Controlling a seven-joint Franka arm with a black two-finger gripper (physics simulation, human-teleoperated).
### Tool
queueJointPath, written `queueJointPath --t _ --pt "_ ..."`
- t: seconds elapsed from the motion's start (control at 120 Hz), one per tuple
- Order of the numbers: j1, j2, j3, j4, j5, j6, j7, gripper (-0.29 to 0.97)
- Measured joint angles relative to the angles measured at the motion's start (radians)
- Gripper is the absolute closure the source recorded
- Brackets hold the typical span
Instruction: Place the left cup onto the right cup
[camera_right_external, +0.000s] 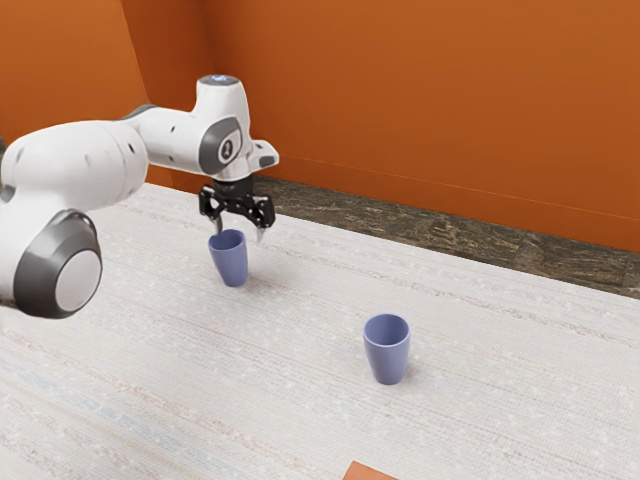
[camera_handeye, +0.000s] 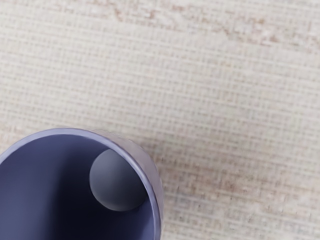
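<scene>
The gripper hangs with its fingers spread, gripping nothing, just above the rim of the left cup. That cup stands upright on the table; the wrist view looks down into its mouth. The right cup stands upright well apart, toward the exterior view's right.

Open purple cup on pale table

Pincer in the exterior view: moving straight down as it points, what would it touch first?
Probably the rim of the left cup, directly beneath the open pincer; exact alignment is unclear.
</scene>
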Motion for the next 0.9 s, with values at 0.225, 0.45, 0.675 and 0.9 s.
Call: queueJointPath --t 0.225,0.45,0.675,0.9 --pt "0.004 0.070 0.000 0.065 -0.038 0.067 0.020 0.00" --pt "0.013 0.087 0.004 0.054 -0.073 0.103 0.034 0.00" --pt "0.014 0.100 0.005 0.043 -0.092 0.118 0.044 0.00" --pt "0.014 0.111 0.006 0.021 -0.112 0.135 0.051 0.03"
